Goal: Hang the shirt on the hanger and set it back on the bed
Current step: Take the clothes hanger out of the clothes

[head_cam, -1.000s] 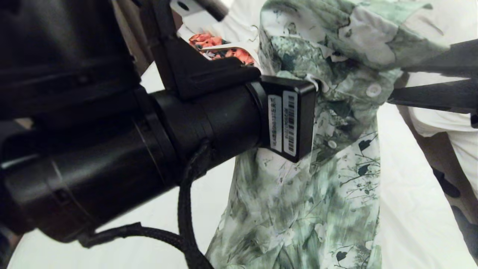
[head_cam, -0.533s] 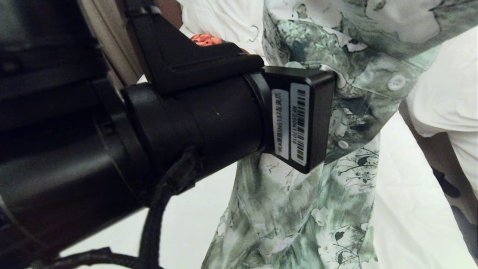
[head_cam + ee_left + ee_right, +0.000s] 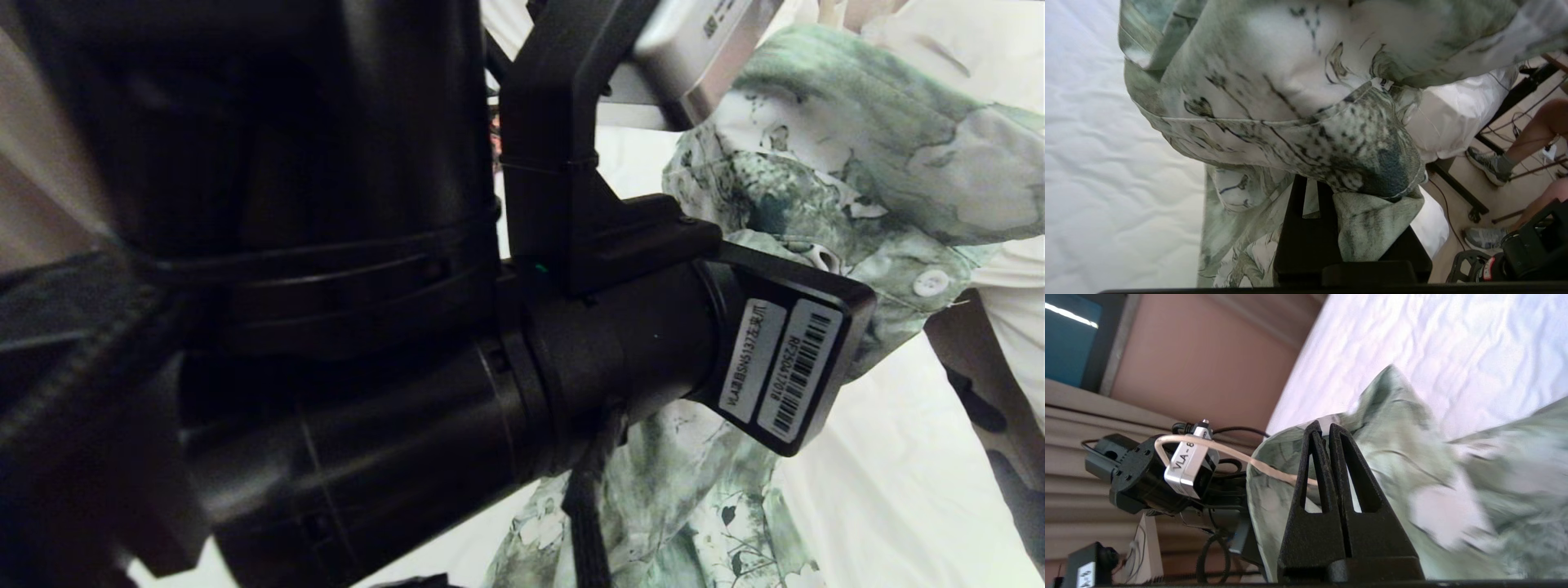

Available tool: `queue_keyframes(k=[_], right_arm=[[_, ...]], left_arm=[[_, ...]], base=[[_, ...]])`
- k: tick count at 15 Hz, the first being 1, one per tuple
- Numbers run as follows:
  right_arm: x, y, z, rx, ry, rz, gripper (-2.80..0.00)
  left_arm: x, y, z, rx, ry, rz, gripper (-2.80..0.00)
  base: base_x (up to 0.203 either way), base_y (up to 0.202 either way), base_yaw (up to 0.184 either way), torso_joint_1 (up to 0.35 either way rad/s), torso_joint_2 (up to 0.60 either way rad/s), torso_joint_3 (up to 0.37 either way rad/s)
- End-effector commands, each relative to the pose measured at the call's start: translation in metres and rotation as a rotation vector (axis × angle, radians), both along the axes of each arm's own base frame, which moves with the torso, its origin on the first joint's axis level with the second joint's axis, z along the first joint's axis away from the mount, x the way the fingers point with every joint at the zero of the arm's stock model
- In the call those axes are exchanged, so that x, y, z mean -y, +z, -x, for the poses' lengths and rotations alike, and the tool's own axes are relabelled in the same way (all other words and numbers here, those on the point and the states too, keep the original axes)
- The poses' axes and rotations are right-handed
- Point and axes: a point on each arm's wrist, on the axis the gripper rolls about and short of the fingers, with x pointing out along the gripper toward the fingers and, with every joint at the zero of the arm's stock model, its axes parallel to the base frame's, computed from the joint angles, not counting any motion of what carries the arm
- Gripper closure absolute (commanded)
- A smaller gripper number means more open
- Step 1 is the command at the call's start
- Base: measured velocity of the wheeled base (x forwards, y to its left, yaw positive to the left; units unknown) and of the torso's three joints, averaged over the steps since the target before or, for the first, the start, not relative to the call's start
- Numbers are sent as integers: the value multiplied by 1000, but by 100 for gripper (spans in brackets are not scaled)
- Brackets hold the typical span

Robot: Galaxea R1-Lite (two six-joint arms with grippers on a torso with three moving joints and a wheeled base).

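- Two grippers engaged: left gripper clamped on shirt, held above bed.
- Right gripper pinched together at shirt's edge, beside hanger.
- We judge hanging unfinished; return to bed pending.

Left arm fills most of the head view and blocks any approach from that side. The shirt hangs bunched off its far end, draped over the left pincer, shut in the cloth. Right pincer, also shut, sits tight against the shirt, with the hanger wire crossing just behind it, possibly touching. Free room: bare bed sheet beside the shirt. A person's legs stand beyond the bed edge.
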Motion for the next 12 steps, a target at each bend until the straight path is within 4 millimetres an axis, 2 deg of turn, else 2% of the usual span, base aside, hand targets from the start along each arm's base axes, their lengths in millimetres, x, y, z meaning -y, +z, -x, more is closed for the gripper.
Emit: queue_keyframes(k=[1,3,4,8,12], right_arm=[[-4,-4,-5,-30,9,12,0],[-1,-5,4,-51,19,26,0],[4,-8,15,-71,20,50,-280],[18,-15,38,-10,-25,187,-280],[18,-19,38,37,-3,254,-280]], left_arm=[[17,-14,-4,-14,-4,-38,0],[25,-22,-7,-24,-8,-57,0],[28,-25,-9,-30,-8,-64,0],[38,-30,-12,-34,-7,-73,0],[41,-31,-12,-36,-9,-73,0]], base=[[0,0,0,0,0,0],[0,0,0,0,0,0],[0,0,0,0,0,0],[0,0,0,0,0,0],[0,0,0,0,0,0]])
